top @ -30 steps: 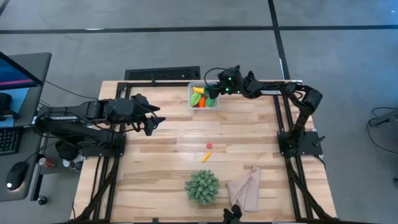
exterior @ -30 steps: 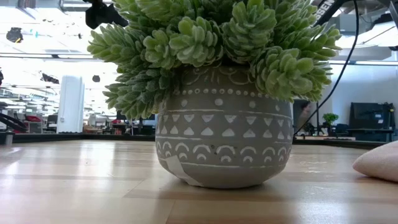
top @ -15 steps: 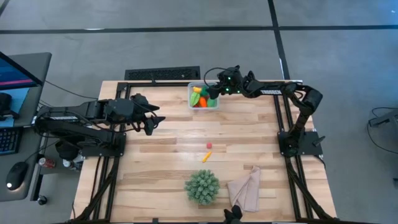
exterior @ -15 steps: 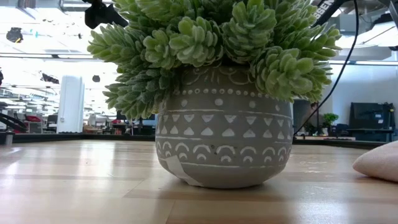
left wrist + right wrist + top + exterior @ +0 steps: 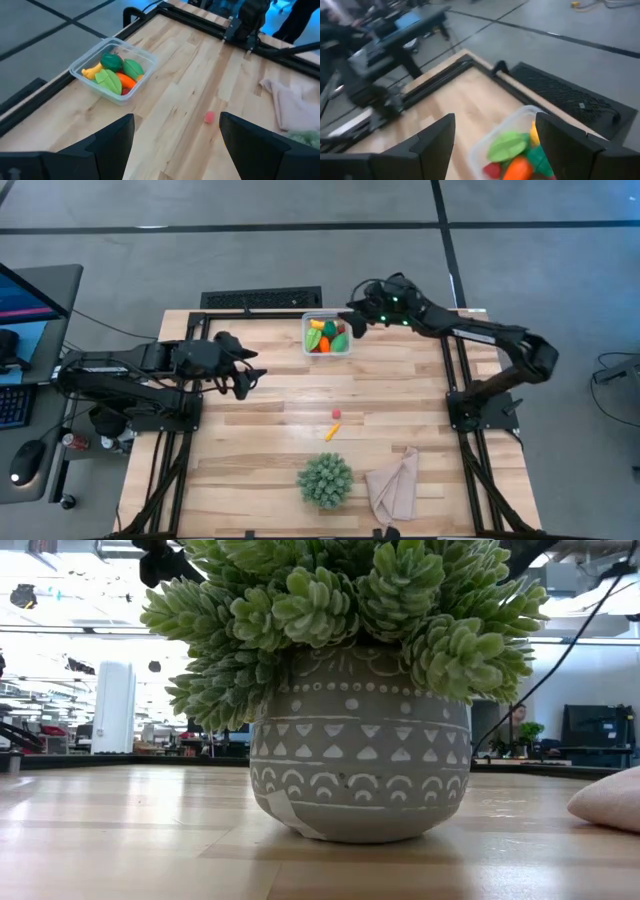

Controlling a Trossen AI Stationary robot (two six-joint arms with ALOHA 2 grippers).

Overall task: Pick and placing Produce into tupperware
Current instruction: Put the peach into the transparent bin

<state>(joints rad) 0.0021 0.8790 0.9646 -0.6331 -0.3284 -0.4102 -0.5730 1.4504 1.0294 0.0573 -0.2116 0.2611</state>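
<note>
High view: tupperware (image 5: 327, 337) sits at the tabletop's (image 5: 270, 435) far edge, near the middle, already packed with green, orange and yellow produce (image 5: 323, 335). Right gripper (image 5: 352, 323) hangs just beside and above its right rim, jaws spread, nothing between them; looks like it is already lifting away after a drop-off. Left gripper (image 5: 246, 377) waits over the tabletop's left part, jaws spread, empty. Two pieces are not yet in: red berry (image 5: 336, 414) and small orange piece (image 5: 331, 431), close together near the tabletop's centre, well apart from the tupperware. Plant (image 5: 325, 479) and cloth (image 5: 394, 484) sit at the near edge. Next move likely: one arm comes over the berry or orange piece, lowers, pinches. Both are tiny, so centring matters.
</note>
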